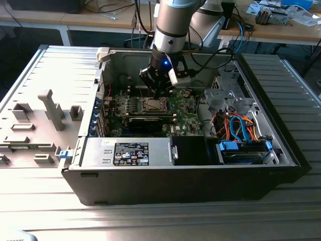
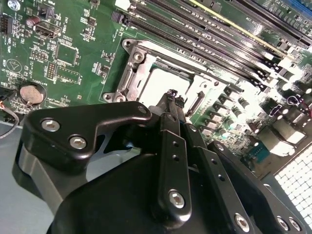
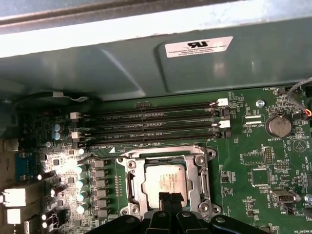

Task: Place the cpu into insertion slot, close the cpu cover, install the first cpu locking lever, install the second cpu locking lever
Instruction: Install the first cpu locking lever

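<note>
In the first wrist view, the pincer [image 3: 165,199] has its fingertips pressed together, holding nothing, poised over the near edge of the cpu [image 3: 165,181]. The cpu lies seated in the insertion slot [image 3: 134,183], under the lowered cpu cover [image 3: 202,183]. Beyond stand the long black memory slots [image 3: 156,124] and the case wall [image 3: 122,63].

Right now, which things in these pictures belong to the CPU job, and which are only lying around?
Belong to the job:
- the cpu, lying in the insertion slot
- the cpu cover, closed around the chip
- the gripper, fingertips together at the chip's edge

Just there:
- memory slots
- coin battery
- power supply box
- blue and orange cables
</note>
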`<state>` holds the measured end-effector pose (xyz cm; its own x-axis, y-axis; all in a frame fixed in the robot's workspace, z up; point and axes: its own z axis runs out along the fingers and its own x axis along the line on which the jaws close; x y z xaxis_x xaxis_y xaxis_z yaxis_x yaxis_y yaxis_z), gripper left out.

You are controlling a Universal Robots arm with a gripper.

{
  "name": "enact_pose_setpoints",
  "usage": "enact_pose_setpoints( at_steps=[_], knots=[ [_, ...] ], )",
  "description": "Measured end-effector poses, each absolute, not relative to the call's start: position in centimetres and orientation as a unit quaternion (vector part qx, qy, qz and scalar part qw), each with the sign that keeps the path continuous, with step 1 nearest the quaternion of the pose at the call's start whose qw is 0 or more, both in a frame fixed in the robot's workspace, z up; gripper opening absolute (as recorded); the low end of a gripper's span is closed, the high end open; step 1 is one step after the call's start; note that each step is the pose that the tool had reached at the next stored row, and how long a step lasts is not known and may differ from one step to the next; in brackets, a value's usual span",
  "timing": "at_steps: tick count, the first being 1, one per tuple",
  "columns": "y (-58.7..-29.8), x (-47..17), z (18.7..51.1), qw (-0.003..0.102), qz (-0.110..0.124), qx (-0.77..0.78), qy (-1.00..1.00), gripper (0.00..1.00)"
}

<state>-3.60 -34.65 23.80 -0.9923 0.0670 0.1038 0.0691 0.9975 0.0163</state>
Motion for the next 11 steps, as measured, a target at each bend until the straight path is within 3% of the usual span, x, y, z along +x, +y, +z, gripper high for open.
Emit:
enact_pose_setpoints(
  at_steps=[11],
  knots=[
    [-34.65, -3.6, 23.8, 0.052, -0.009, -0.013, -0.999, 0.11]
  ],
)
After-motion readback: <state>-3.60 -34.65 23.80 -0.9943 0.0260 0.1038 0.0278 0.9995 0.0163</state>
